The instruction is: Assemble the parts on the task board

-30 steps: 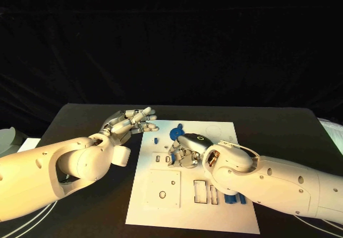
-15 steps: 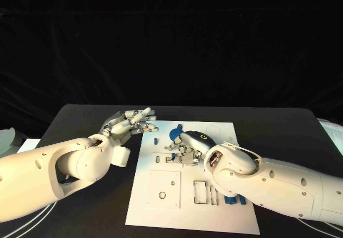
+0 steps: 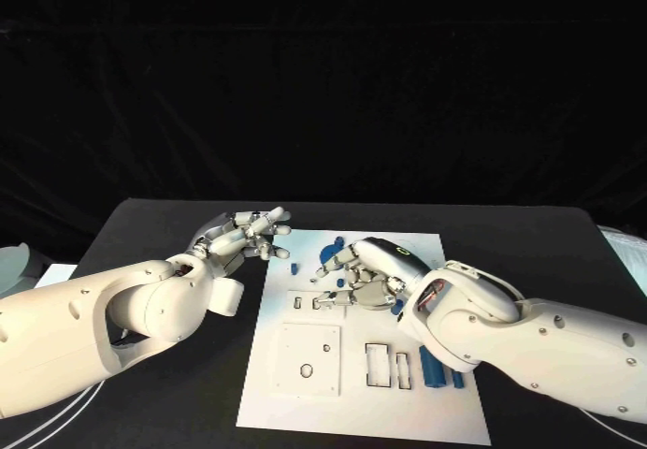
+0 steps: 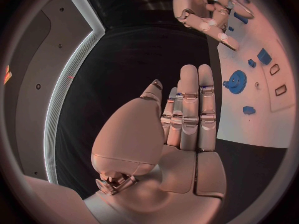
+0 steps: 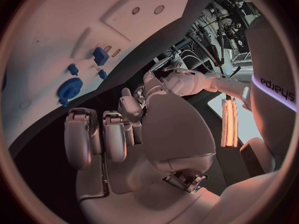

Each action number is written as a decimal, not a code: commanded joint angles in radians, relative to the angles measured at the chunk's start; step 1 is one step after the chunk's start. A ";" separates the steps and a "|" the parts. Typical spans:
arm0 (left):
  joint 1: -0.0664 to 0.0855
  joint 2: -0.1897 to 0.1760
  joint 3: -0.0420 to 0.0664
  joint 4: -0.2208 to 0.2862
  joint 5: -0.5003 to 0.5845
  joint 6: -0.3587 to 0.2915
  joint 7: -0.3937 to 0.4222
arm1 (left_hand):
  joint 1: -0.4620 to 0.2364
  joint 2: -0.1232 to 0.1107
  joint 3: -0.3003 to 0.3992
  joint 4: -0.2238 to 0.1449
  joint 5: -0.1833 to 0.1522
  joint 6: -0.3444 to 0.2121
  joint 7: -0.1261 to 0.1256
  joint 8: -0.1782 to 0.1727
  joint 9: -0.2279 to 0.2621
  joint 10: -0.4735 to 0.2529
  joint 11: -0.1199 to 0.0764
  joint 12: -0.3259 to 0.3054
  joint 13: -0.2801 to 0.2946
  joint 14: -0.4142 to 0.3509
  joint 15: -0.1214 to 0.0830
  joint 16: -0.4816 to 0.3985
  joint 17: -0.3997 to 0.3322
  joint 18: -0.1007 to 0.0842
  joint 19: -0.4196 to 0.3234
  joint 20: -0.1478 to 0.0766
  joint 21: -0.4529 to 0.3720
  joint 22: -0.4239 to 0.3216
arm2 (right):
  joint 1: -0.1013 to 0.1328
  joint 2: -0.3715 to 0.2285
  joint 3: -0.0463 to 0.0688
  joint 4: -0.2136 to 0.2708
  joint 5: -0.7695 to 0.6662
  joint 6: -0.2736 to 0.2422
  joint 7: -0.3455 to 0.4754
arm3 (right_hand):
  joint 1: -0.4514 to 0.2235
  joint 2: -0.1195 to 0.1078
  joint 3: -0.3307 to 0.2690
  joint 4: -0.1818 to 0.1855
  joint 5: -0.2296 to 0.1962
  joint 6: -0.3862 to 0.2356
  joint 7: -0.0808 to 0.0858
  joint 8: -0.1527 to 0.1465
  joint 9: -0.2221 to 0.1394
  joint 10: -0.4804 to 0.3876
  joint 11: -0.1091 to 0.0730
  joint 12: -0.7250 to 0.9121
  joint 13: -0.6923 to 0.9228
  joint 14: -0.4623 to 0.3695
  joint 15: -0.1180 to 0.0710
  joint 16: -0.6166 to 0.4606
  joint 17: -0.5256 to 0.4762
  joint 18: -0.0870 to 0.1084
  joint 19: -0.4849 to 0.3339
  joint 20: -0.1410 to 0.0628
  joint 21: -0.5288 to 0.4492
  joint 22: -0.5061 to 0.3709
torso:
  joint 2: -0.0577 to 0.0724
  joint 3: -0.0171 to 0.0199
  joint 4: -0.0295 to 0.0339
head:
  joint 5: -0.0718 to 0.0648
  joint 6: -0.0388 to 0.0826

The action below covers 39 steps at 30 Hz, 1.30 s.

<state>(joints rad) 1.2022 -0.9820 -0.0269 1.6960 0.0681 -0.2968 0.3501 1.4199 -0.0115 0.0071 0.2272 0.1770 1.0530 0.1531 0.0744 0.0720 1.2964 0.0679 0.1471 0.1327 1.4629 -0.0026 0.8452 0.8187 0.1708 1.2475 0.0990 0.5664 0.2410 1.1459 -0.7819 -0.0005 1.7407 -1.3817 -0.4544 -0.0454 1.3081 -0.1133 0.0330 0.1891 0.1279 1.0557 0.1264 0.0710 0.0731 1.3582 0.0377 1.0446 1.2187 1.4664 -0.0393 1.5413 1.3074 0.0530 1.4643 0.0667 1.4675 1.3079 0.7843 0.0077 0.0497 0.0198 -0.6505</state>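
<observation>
Head view: right robot hand (image 3: 362, 278) risen, shifted.

Robot lab, black-draped backdrop, black table (image 3: 162, 224), white task board (image 3: 418, 245), cable bundles behind.

1 white task board (image 3: 405, 412) lies on 1 black table (image 3: 162, 210). 2 hands show: the left hand (image 3: 243, 236) and the right hand (image 3: 362, 276). In the left wrist view 7 blue parts can be counted, among them 1 gear (image 4: 236, 80); others may be hidden
</observation>
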 commanded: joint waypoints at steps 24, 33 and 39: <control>0.101 0.167 -0.003 -0.134 -0.901 0.332 -0.975 | -0.206 0.057 -0.187 0.062 -0.057 -0.051 -0.110 0.498 0.369 0.035 -0.093 1.052 0.967 0.108 -0.080 0.726 0.752 -0.120 0.229 -0.072 0.879 1.076 | 0.105 -0.228 0.010 -0.031 0.383 -0.020 0.058 | 0.039 0.032 -0.030 0.003 0.080 -0.002 -0.001 0.002 0.001 -0.003 0.002 -0.002 -0.001 0.091 0.007 -0.010 0.207 -0.007 0.011 0.006 -0.006 0.051 | -0.043 0.0158 -0.0140 | 0.018 -0.012; 0.136 0.259 -0.012 -0.190 -0.953 0.382 -1.052 | -0.252 0.071 -0.244 0.065 -0.129 -0.097 -0.122 0.590 0.484 0.058 -0.106 1.092 1.012 0.108 -0.092 0.726 0.752 -0.139 0.267 -0.083 0.927 1.172 | 0.105 -0.227 0.010 -0.045 0.383 -0.018 0.048 | 0.041 0.033 -0.032 0.003 0.084 -0.002 -0.002 0.002 0.001 -0.003 0.001 -0.001 -0.001 0.090 0.006 -0.011 0.206 -0.007 0.011 0.005 -0.006 0.051 | -0.044 0.0168 -0.0157 | 0.026 -0.014; 0.150 0.314 -0.021 -0.237 -0.981 0.443 -1.079 | -0.269 0.075 -0.260 0.065 -0.130 -0.107 -0.124 0.599 0.499 0.055 -0.107 1.090 1.011 0.108 -0.094 0.726 0.752 -0.138 0.266 -0.086 0.926 1.169 | 0.105 -0.222 0.010 -0.052 0.383 -0.014 0.043 | 0.042 0.033 -0.034 0.003 0.088 -0.001 -0.002 0.002 0.001 -0.003 0.001 -0.004 -0.003 0.090 0.006 -0.012 0.204 -0.007 0.010 0.005 -0.007 0.049 | -0.044 0.0161 -0.0142 | 0.028 -0.017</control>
<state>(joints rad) 1.3500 -0.6727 -0.0481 1.4654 -0.8672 0.0694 -0.6689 1.1613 0.0616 -0.2458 0.2924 0.0532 0.9524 0.0279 0.6681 0.5700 1.3475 -0.0377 1.2348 1.1447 1.4657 -0.0914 1.5678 1.3079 0.0465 1.4648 0.0208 1.4936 1.3081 1.2513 -1.0059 0.0091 1.6895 -1.0008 -0.4761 0.0047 1.3412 -0.0802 0.0057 0.1917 0.2114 1.0528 0.1294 0.0710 0.0731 1.3580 0.0377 1.0405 1.2171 1.4664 -0.0394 1.5319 1.3079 0.0530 1.4644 0.0666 1.4674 1.3075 0.7401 0.0242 0.0340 0.0469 -0.6661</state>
